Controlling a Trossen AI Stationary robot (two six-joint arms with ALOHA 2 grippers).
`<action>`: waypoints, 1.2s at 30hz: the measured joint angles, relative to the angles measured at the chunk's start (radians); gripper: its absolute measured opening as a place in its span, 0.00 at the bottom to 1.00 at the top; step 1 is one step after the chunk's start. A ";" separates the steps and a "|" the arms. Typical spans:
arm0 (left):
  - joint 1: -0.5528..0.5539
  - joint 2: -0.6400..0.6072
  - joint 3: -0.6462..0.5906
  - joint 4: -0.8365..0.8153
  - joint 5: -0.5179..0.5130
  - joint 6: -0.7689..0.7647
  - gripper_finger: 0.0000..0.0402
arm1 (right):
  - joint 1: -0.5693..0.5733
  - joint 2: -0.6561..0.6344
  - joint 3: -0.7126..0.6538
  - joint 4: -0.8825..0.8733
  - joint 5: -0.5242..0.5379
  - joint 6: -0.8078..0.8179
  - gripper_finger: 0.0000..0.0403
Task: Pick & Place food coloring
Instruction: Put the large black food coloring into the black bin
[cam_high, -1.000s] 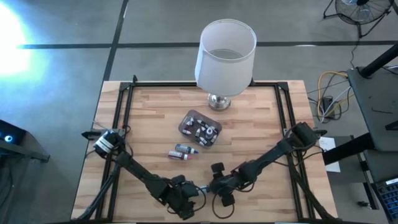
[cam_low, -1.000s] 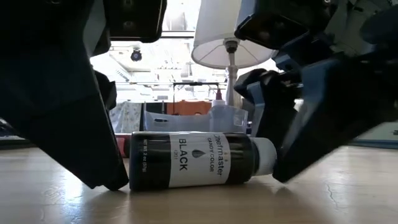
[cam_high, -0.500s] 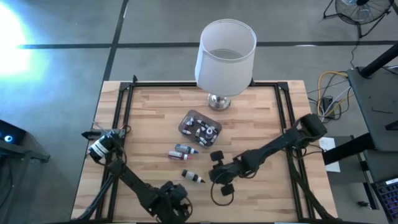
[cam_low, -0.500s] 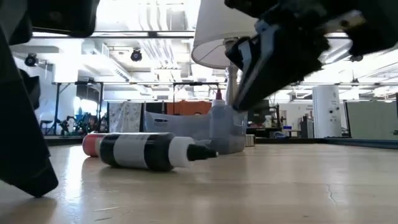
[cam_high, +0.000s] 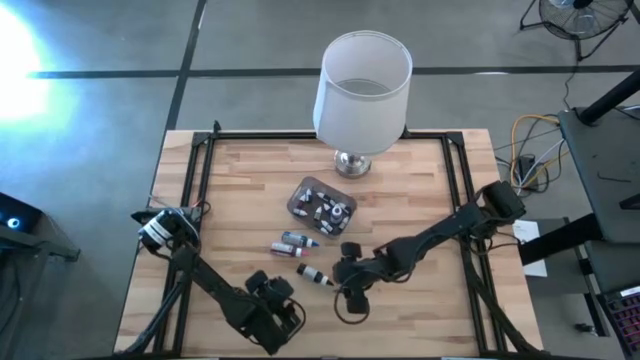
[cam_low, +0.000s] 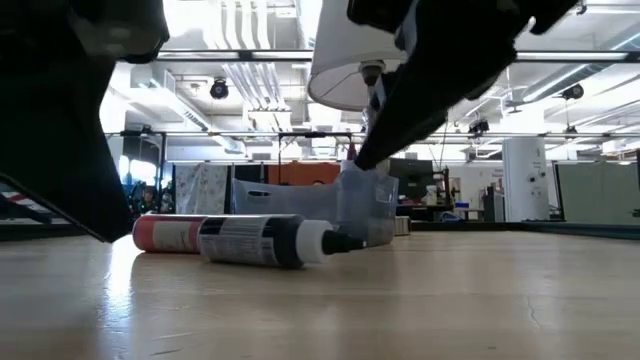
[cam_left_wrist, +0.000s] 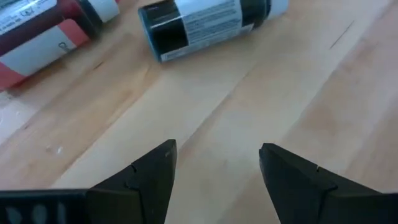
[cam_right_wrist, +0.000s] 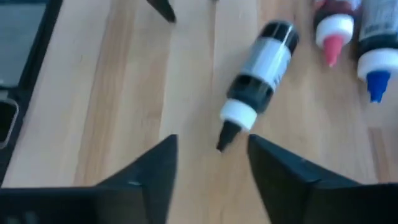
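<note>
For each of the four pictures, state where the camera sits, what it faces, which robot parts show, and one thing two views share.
High: overhead, facing down on table, both arms.
Low: table height, facing the black bottle; arms overhead.
Left wrist: behind the open left gripper, facing the bottle.
Right wrist: behind the open right gripper, facing it.
Shared: the black bottle.

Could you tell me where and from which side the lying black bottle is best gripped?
Probably across the labelled body of the black bottle, from above: it lies flat on the table, and its tip is too narrow. The open right gripper is nearest.
</note>
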 joint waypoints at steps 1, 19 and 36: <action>0.001 0.000 0.000 -0.005 0.000 0.001 0.52 | 0.001 0.000 -0.001 0.017 0.020 0.002 0.54; 0.042 -0.037 -0.011 -0.005 0.010 0.083 0.52 | -0.027 0.163 0.010 0.123 0.052 0.090 0.77; 0.044 -0.038 -0.022 -0.019 0.091 0.083 0.52 | -0.060 0.209 0.036 0.115 0.046 0.262 0.57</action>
